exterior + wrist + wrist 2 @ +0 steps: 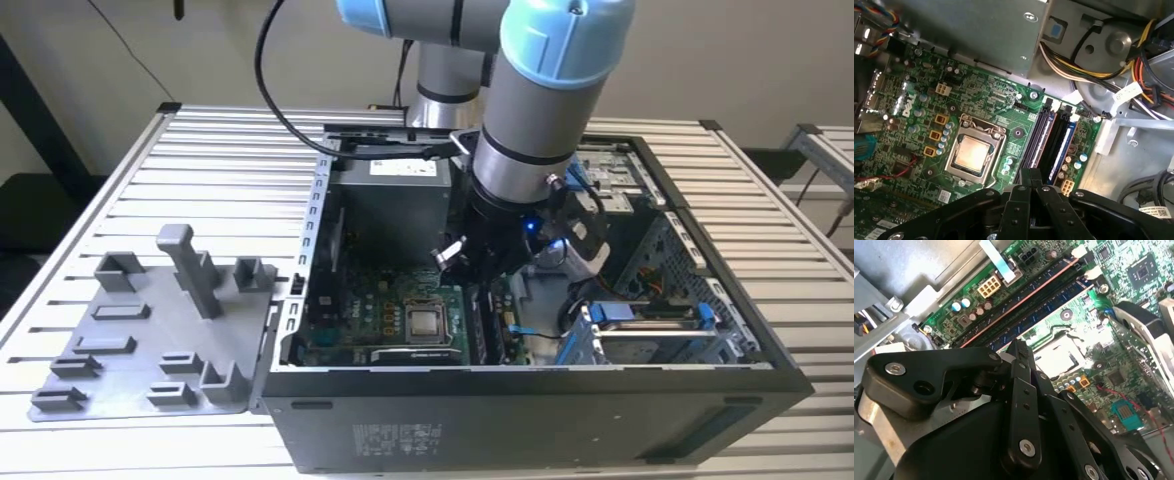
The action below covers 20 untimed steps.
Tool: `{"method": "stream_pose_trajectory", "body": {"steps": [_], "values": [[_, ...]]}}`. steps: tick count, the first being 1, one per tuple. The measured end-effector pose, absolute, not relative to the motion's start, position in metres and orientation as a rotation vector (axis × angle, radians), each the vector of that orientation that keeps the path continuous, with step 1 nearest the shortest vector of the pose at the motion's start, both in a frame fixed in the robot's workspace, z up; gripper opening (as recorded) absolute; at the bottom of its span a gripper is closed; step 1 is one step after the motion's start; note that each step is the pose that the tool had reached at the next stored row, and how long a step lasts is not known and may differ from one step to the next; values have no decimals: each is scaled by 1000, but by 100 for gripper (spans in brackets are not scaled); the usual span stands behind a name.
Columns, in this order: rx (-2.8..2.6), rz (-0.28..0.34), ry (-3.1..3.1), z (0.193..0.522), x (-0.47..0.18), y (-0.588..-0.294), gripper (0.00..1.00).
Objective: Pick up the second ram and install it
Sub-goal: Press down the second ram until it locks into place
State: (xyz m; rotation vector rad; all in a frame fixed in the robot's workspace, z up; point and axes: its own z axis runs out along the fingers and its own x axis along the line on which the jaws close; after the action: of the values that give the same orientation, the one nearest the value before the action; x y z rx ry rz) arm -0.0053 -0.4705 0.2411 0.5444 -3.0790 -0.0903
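You see the open black metal computer case (534, 400) on the slatted metal table (214, 170), grey plastic parts tray (134, 340) beside it on the exterior view's left, green motherboard (1004, 120) inside the case, square silver processor socket (974, 154) beside the long memory slots (1049, 140), black two-finger gripper (1031, 175) just above those slots.

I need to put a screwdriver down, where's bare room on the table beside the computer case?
The slatted table is bare behind the grey tray, toward the exterior view's left of the computer case. Inside the case it is crowded: the arm's gripper hangs over the motherboard.
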Motion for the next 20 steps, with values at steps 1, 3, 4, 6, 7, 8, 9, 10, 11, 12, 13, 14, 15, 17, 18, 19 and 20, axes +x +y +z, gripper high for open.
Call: {"method": "stream_pose_trajectory", "body": {"steps": [1, 3, 4, 6, 7, 8, 9, 10, 11, 12, 13, 14, 15, 17, 18, 19, 20], "values": [[562, -90, -3075, 241, -5, -470, 11], [600, -90, -3068, 241, -5, -470, 11], [619, -90, -3063, 241, -5, -470, 11], [658, -89, -3055, 241, -5, -470, 11], [678, -89, -3050, 241, -5, -470, 11], [698, -89, -3045, 241, -5, -470, 11], [718, -89, -3040, 241, -5, -470, 11], [737, -89, -3035, 241, -5, -470, 11], [757, -88, -3030, 241, -5, -470, 11], [777, -88, -3025, 241, -5, -470, 11], [799, -88, -3019, 241, -5, -470, 11], [820, -87, -3013, 241, -5, -471, 11], [842, -87, -3008, 241, -5, -470, 11], [889, -86, -2995, 241, -5, -470, 11], [914, -85, -2988, 241, -5, -471, 11], [939, -85, -2981, 241, -5, -470, 11], [962, -84, -2973, 241, -5, -470, 11]]}}
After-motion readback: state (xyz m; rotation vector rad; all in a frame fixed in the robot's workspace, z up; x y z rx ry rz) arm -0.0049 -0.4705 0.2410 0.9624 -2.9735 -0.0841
